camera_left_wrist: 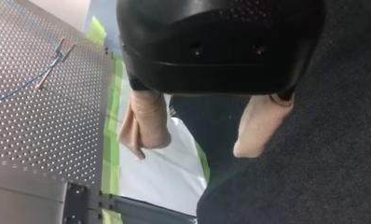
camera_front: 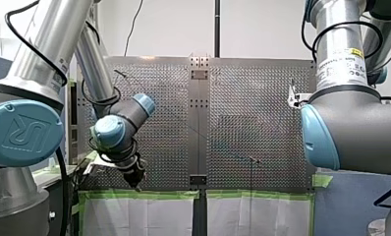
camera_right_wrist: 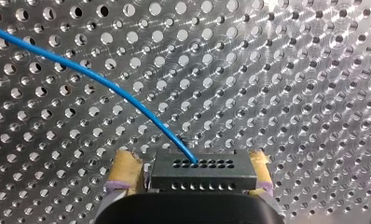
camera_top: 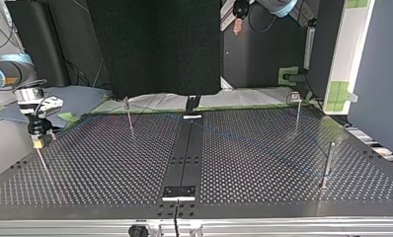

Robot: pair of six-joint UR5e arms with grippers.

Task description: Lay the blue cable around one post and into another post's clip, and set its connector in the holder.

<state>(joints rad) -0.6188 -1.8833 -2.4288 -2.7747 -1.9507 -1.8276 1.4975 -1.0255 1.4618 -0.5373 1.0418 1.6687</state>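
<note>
Right wrist view: my right gripper (camera_right_wrist: 192, 171) is clamping the connector (camera_right_wrist: 200, 169) over the table (camera_right_wrist: 291, 70), blue cable (camera_right_wrist: 104, 84) trailing away, probably to carry it to the holder, while my left gripper (camera_left_wrist: 195, 145) is hanging wide open.

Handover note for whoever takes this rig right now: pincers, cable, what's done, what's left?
Left pincer: open, empty, off the table's edge.
Right pincer: shut on the connector, above the table.
Cable: runs from the connector across the table to the clip post, seemingly clipped there.
Done: clip, it seems; the wrap I cannot tell.
Left: connector into its holder, which I cannot pick out.
</note>
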